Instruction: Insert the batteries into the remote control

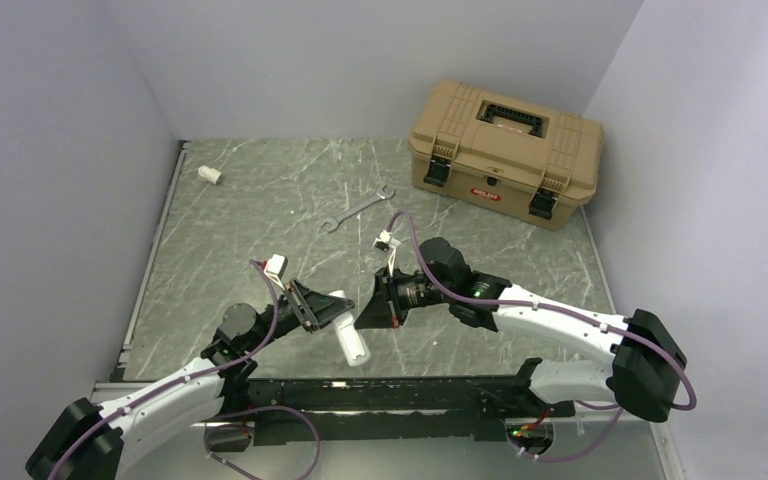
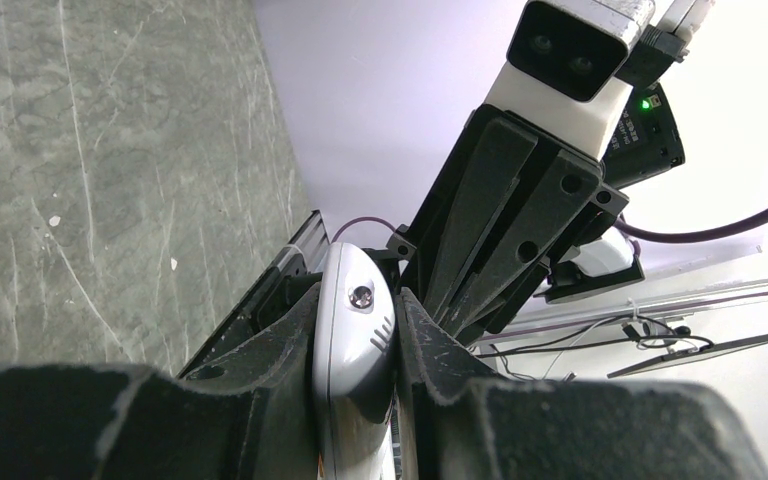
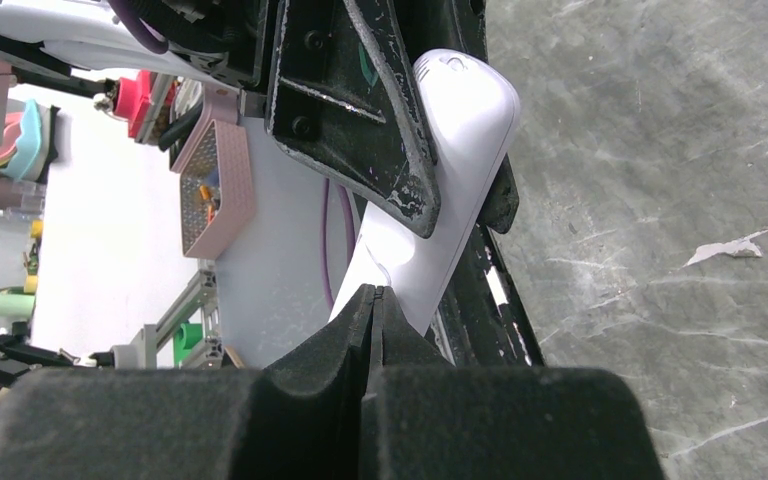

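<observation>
My left gripper [image 1: 322, 312] is shut on the remote control [image 1: 353, 342], a slim white bar with rounded ends, and holds it above the table in front of the arm bases. In the left wrist view the remote control [image 2: 355, 330] is clamped edge-on between the two dark pads, a small screw showing near its tip. My right gripper [image 1: 365, 316] is shut, with nothing visible between its fingers. Its tips [image 3: 373, 290] press against or hover just off the white face of the remote control [image 3: 460, 130]. The batteries are out of view in all three views.
A tan toolbox [image 1: 505, 150] stands shut at the back right. A metal wrench [image 1: 357, 209] lies on the marbled table in the middle, and a short white tube stub [image 1: 209, 174] at the back left. Grey walls close in both sides.
</observation>
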Controlling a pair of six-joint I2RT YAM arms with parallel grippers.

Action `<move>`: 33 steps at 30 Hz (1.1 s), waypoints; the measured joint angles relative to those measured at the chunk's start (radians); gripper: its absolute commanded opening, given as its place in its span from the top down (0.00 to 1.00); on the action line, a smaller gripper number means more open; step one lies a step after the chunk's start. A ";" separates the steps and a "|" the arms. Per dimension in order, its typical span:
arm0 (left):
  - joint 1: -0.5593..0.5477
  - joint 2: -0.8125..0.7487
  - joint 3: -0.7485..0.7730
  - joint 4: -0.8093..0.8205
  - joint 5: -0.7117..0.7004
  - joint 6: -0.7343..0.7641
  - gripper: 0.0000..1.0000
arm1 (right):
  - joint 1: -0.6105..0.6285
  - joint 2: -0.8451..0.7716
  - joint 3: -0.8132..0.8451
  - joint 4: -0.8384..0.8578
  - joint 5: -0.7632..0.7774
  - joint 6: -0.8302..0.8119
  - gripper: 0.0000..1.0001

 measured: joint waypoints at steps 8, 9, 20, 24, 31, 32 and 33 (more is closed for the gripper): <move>0.000 0.007 0.000 0.002 0.000 0.000 1.00 | 0.000 0.009 0.005 0.002 -0.001 0.000 0.98; 0.000 0.007 0.000 0.002 0.000 0.000 1.00 | 0.000 0.009 0.005 0.003 0.000 0.000 0.98; 0.000 0.006 0.000 0.000 0.000 0.000 1.00 | 0.002 0.011 0.005 0.004 0.000 0.000 0.98; 0.000 0.007 0.000 0.000 0.000 0.000 1.00 | 0.002 0.011 0.006 0.004 0.001 0.000 0.98; 0.000 0.015 0.000 0.005 0.000 0.000 1.00 | 0.002 0.011 0.007 0.004 0.012 -0.001 0.98; 0.000 0.016 0.000 0.005 0.000 0.000 1.00 | 0.002 0.011 0.008 0.003 0.018 -0.001 0.98; 0.000 0.016 0.000 0.005 0.000 0.000 1.00 | 0.002 0.011 0.008 0.003 0.020 -0.001 0.98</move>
